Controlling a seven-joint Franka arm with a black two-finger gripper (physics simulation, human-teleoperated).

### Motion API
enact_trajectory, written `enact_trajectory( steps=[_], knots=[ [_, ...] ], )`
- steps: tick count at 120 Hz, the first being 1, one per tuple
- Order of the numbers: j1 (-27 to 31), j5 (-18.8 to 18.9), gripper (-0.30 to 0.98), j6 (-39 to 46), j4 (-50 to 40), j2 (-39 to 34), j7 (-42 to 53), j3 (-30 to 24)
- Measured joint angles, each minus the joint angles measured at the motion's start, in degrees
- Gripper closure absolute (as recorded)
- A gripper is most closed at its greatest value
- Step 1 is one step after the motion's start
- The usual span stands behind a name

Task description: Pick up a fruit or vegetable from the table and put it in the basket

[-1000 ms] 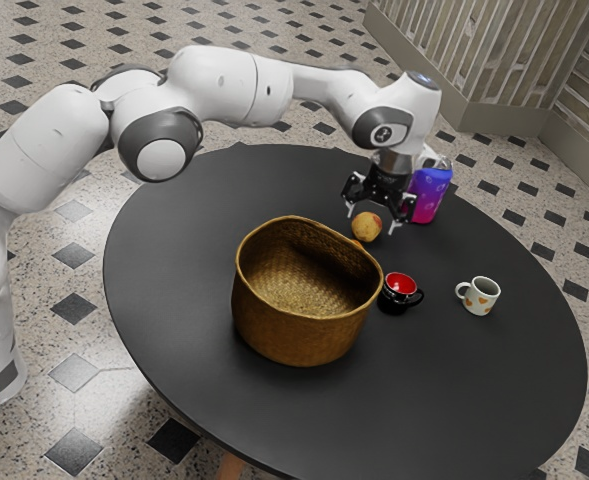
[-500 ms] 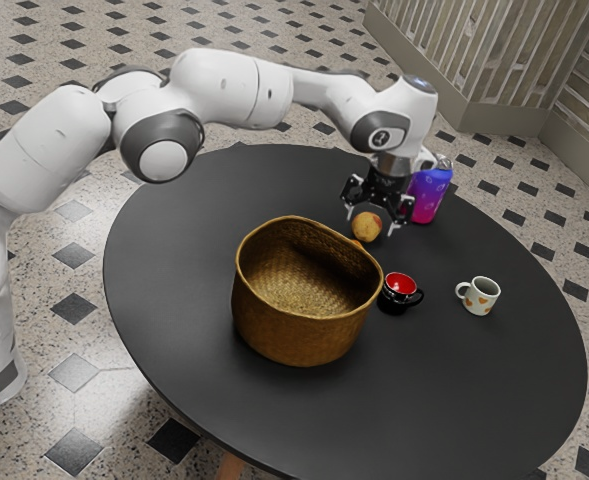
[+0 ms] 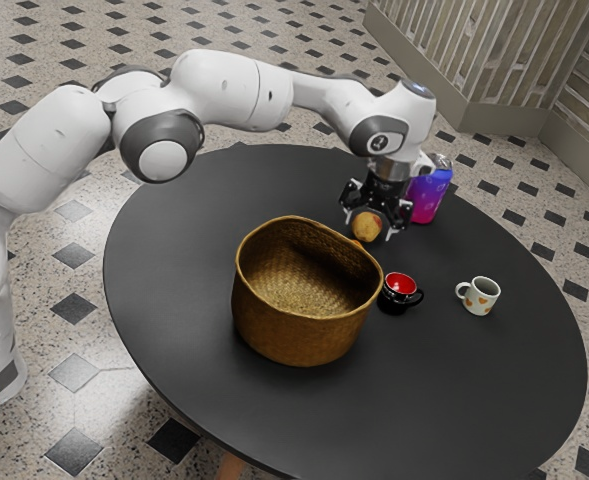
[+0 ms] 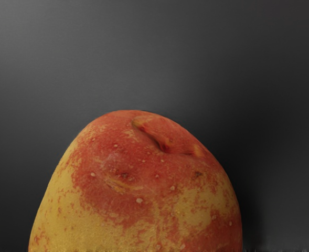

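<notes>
- Two fingers of my gripper (image 3: 369,231) stand apart — released, one to either side of the red-and-yellow fruit (image 3: 367,227).
- The fruit sits on the black table (image 3: 194,230), outside the woven basket (image 3: 299,340) and near its rim.
- Close by the basket is a red-and-black cup (image 3: 396,300); a white mug (image 3: 482,298) stands farther off.
- A blue-and-pink bottle (image 3: 429,193) stands near my gripper.

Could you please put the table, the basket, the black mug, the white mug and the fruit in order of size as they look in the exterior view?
1. Table
2. Basket
3. Black mug and white mug, too alike to rank
4. Fruit
</notes>
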Motion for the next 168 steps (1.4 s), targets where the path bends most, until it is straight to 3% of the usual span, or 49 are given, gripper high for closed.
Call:
enact_trajectory(
  steps=[8,22,33,69,96,108,123,134,150,168],
  knots=[
    [-0.01,-0.01,0.02,0.02,-0.03,0.02,0.02,-0.01],
    [0.04,-0.06,0.26,0.04,0.04,0.06,-0.13,-0.08],
    [0.04,0.04,0.35,0.02,0.11,0.08,-0.26,-0.1],
    [0.17,0.91,0.37,-0.05,0.98,-0.31,-0.55,-1.33],
    [0.46,6.03,0.37,-0.09,2.02,-5.91,-0.72,-5.75],
    [-5.28,8.09,0.36,-0.28,-4.47,-15.1,-1.06,-2.54],
    [-23.94,9.21,0.35,-0.46,-15.19,-25.99,-1.86,12.93],
    [-33.27,9.53,0.35,-0.84,-19.62,-30.59,-2.41,20.1],
    [-37.8,9.78,0.35,-2.63,-27.35,-37.52,-3.18,22.07],
    [-37.45,9.91,0.36,-5.19,-34.85,-41.45,-4.13,21.74]
  ],
)
